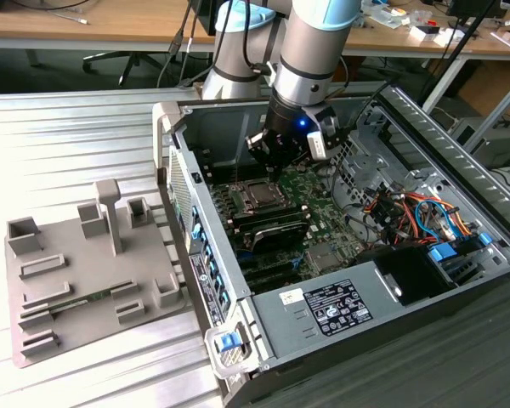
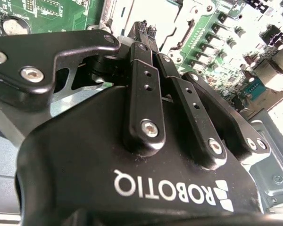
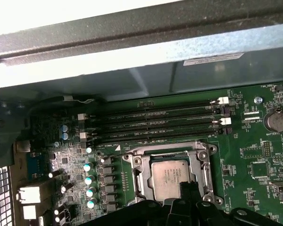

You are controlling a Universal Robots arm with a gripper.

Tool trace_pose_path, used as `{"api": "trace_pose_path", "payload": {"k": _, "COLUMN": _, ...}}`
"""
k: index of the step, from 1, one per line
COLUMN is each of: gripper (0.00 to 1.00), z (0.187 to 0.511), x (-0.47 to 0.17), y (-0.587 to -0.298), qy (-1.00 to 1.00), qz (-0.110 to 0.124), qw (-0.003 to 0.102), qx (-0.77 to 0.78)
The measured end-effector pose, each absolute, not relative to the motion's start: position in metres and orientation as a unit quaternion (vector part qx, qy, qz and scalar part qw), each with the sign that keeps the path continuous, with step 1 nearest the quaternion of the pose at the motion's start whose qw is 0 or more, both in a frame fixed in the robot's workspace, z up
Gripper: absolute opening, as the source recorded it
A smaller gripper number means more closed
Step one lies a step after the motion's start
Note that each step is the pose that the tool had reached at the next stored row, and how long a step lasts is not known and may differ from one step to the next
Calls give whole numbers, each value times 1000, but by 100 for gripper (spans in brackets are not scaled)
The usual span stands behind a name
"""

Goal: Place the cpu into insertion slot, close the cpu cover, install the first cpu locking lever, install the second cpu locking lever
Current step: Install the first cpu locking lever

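The cpu [image 3: 169, 175], a silvery square chip, lies flat in the insertion slot [image 1: 257, 197] on the green board. The cpu cover [image 3: 140, 165], a silvery frame with a cut-out centre, lies down around the chip. My gripper [image 3: 188, 190] hangs just above the socket, its black fingertips over one corner of the chip. In the second wrist view the two fingers [image 2: 146, 84] run together to a closed tip [image 2: 144, 27] with nothing between them. In the exterior view the gripper [image 1: 273, 168] is inside the open computer case, right above the socket. The locking levers are not clear enough to tell apart.
Long black memory slots [image 3: 155, 125] run beside the socket, with the case wall [image 3: 132, 52] behind them. Capacitors [image 3: 88, 179] stand on the other side. Coloured cables [image 1: 408, 212] and a power supply [image 1: 323, 306] fill the case's other end. A grey fixture plate [image 1: 85, 272] lies outside the case.
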State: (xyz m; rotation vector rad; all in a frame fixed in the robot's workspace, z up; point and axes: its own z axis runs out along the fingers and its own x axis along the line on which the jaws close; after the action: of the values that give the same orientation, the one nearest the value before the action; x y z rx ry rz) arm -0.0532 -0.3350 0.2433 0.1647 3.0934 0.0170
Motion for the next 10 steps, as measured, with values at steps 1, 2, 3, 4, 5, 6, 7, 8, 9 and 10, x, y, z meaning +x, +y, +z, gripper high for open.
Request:
{"api": "trace_pose_path", "payload": {"k": 1, "gripper": 11, "z": 243, "x": -53, "y": -335, "qy": 998, "qz": 6, "qw": 22, "qx": 52}}
{"api": "trace_pose_path", "payload": {"k": 2, "gripper": 11, "z": 243, "x": -53, "y": -335, "qy": 998, "qz": 6, "qw": 22, "qx": 50}}
{"api": "trace_pose_path", "payload": {"k": 3, "gripper": 11, "z": 243, "x": -53, "y": -335, "qy": 999, "qz": 6, "qw": 22, "qx": 49}}
{"api": "trace_pose_path", "payload": {"k": 4, "gripper": 11, "z": 243, "x": -53, "y": -335, "qy": 999, "qz": 6, "qw": 22, "qx": 47}}
{"api": "trace_pose_path", "payload": {"k": 5, "gripper": 11, "z": 243, "x": -53, "y": -335, "qy": 999, "qz": 6, "qw": 22, "qx": 45}}
{"api": "trace_pose_path", "payload": {"k": 6, "gripper": 11, "z": 243, "x": -53, "y": -335, "qy": 999, "qz": 6, "qw": 22, "qx": 43}}
{"api": "trace_pose_path", "payload": {"k": 7, "gripper": 11, "z": 243, "x": -53, "y": -335, "qy": 999, "qz": 6, "qw": 22, "qx": 41}}
{"api": "trace_pose_path", "payload": {"k": 8, "gripper": 11, "z": 243, "x": -53, "y": -335, "qy": 999, "qz": 6, "qw": 22, "qx": 38}}
{"api": "trace_pose_path", "payload": {"k": 9, "gripper": 11, "z": 243, "x": -53, "y": -335, "qy": 999, "qz": 6, "qw": 22, "qx": 36}}
{"api": "trace_pose_path", "payload": {"k": 10, "gripper": 11, "z": 243, "x": -53, "y": -335, "qy": 999, "qz": 6, "qw": 22, "qx": 31}}
